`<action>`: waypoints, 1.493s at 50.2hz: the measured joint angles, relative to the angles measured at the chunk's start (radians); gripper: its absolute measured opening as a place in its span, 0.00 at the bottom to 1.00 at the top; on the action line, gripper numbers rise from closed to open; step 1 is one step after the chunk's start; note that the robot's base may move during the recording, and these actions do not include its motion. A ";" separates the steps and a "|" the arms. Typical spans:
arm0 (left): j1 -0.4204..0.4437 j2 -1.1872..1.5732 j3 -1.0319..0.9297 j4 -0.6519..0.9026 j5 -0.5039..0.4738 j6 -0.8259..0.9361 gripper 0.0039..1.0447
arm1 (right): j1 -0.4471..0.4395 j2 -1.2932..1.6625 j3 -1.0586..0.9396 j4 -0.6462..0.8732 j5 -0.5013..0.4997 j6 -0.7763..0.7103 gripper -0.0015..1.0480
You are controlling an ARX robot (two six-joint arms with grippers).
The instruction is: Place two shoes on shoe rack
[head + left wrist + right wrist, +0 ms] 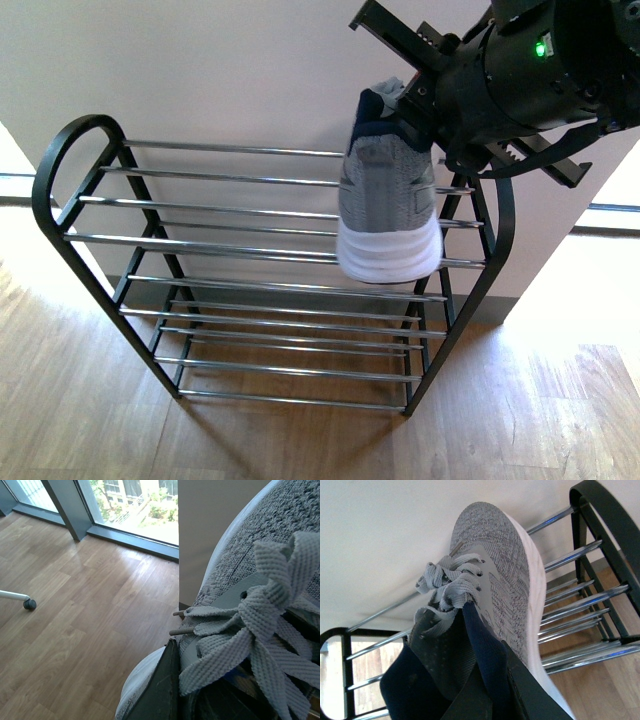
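Grey knit lace-up sneaker, white-soled, pinched at its navy collar by the right gripper, toe towards the wall, at the right end of the black arched chrome-rod shoe rack; contact unclear.

Left wrist: second grey knit sneaker, flat woven laces, clamped in the left gripper above wooden floor.

Right wrist: black fingers closed on navy lining, toe over chrome rods.

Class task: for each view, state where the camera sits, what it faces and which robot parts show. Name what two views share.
Front view: on the body, facing the shoe rack; the right pincer holds a grey sneaker over it.
Left wrist view: on the left wrist, facing a second sneaker, floor and window; the left pincer shows.
Right wrist view: on the right wrist, facing that sneaker and rack; its pincer shows.
Shared by front and right wrist: grey sneaker, rack.
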 joint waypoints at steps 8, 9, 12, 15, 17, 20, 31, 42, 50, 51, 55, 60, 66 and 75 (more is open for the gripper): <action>0.000 0.000 0.000 0.000 0.000 0.000 0.01 | -0.041 0.028 -0.028 0.040 0.001 -0.047 0.01; 0.000 0.000 0.000 0.000 0.000 0.000 0.01 | -0.043 0.033 -0.029 0.043 -0.002 -0.050 0.01; 0.000 0.000 0.000 0.000 0.000 0.000 0.01 | -0.047 0.044 -0.031 0.047 -0.026 -0.057 0.01; 0.000 0.000 0.000 0.000 0.000 0.000 0.01 | -0.047 0.051 -0.036 0.057 -0.050 -0.065 0.01; 0.000 0.000 0.000 0.000 0.000 0.000 0.01 | -0.045 0.056 -0.039 0.064 -0.064 -0.072 0.01; 0.000 0.000 0.000 0.000 0.000 0.000 0.01 | -0.040 0.066 -0.042 0.076 -0.074 -0.091 0.01; 0.000 0.000 0.000 0.000 0.000 0.000 0.01 | -0.023 0.084 -0.044 0.096 -0.101 -0.157 0.01; 0.000 0.000 0.000 0.000 0.000 0.000 0.01 | -0.041 0.095 -0.043 0.102 -0.096 -0.259 0.01; 0.000 0.000 0.000 0.000 0.000 0.000 0.01 | -0.058 0.112 -0.041 0.100 -0.072 -0.281 0.01; 0.000 0.000 0.000 0.000 0.000 0.000 0.01 | -0.060 0.113 -0.041 0.100 -0.064 -0.282 0.01; 0.000 0.000 0.000 0.000 0.000 0.000 0.01 | -0.069 0.115 -0.041 0.100 -0.052 -0.279 0.01; 0.000 0.000 0.000 0.000 0.000 0.000 0.01 | -0.087 0.116 -0.040 0.100 -0.051 -0.268 0.01; 0.000 0.000 0.000 0.000 0.000 0.000 0.01 | -0.102 0.115 -0.036 0.092 -0.047 -0.261 0.01; 0.000 0.000 0.000 0.000 0.000 0.000 0.01 | -0.109 0.115 -0.027 0.087 -0.044 -0.256 0.01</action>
